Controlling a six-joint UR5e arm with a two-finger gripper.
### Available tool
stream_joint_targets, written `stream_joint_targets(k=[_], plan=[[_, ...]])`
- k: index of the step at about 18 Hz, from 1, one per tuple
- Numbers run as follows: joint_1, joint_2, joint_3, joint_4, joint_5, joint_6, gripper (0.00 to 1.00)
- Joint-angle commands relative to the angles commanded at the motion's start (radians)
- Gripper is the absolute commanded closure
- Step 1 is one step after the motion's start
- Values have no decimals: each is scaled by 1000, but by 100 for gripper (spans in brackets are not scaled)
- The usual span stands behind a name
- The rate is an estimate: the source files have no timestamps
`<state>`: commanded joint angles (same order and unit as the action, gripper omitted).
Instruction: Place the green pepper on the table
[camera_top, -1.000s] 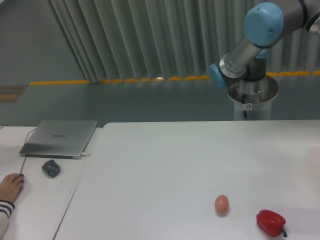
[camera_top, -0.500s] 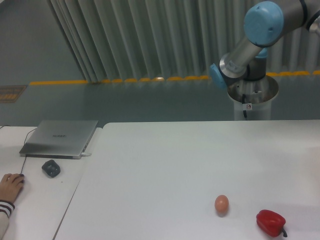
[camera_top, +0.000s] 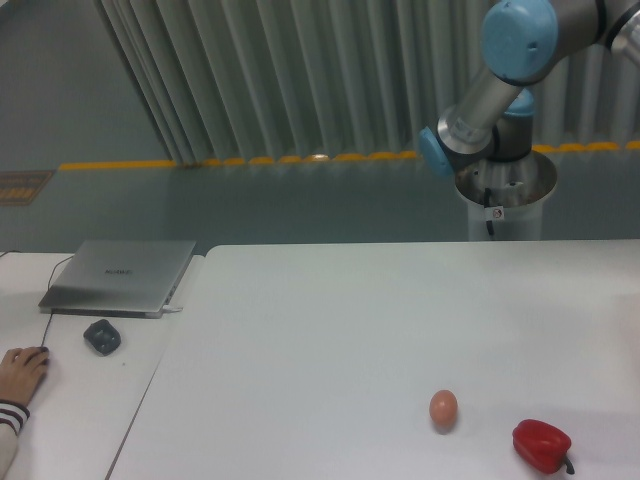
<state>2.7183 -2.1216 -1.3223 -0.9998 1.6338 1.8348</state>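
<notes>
Looking for the glossy dark-green bell pepper turns up nothing: it is nowhere in view, and the gripper is out of the picture too, so whether the claw is apart, together or clamped on the pepper cannot be told. Only the arm's grey links and blue-capped joints (camera_top: 520, 35) show, at the upper right above its round pedestal base (camera_top: 505, 195). The large white matte table (camera_top: 330, 330) carries a small brown egg (camera_top: 443, 408) and, near it toward the right, a glossy red bell pepper (camera_top: 541, 445). On the smaller white desk (camera_top: 70, 400) at the left lie a closed silver laptop (camera_top: 120, 276), a dark mouse (camera_top: 102, 335) and a person's hand (camera_top: 20, 372). Presumably the pepper is carried off-frame; a descent near the front right could knock the egg rolling or crowd the red pepper.
</notes>
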Motion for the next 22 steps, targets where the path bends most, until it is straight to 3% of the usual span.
stream_joint_targets(k=[7, 12, 22], plan=[[-64, 84, -2, -218, -190, -144, 46], [-172, 91, -69, -214, -207, -282, 46], [-295, 97, -144, -192, -150, -362, 45]])
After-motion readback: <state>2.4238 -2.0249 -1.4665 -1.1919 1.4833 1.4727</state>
